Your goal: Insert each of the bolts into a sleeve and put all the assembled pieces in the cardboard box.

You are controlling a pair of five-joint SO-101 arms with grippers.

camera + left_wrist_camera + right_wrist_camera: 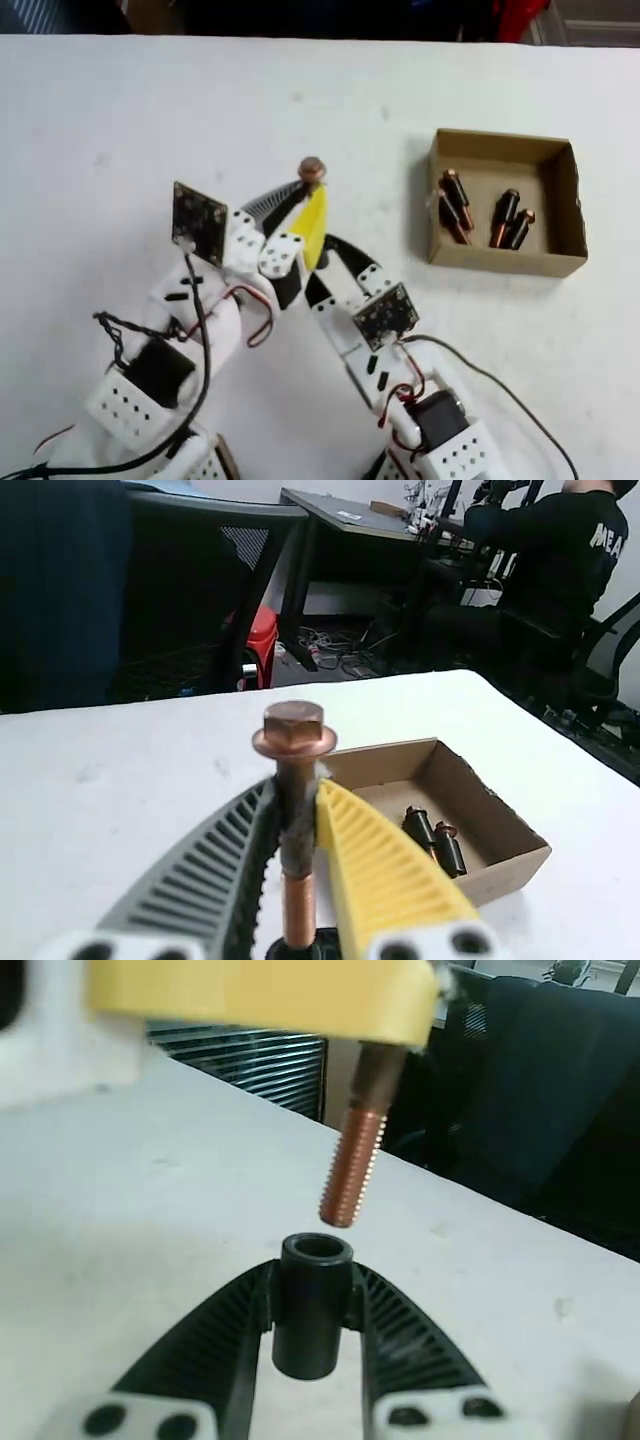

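Bolt (293,730) held over sleeve (312,1310), left of the cardboard box (500,262)
You see the left end effector (297,790) pinching the bolt's shank, threaded tip just above the sleeve's open end, apart from it; the right end effector (312,1282) pinches the sleeve upright; assembled pieces (455,205) lie in the box on the counter (150,110)

There is one cardboard box (505,262), and inside it I count four assembled pieces (457,192) (449,218) (505,205) (519,229), which lie in two pairs. Outside the box there is one separate bolt (293,732) and one separate black sleeve (312,1305), so one of each kind is not yet joined. The arms at the table are two, the left arm (215,320) and the right arm (385,330).
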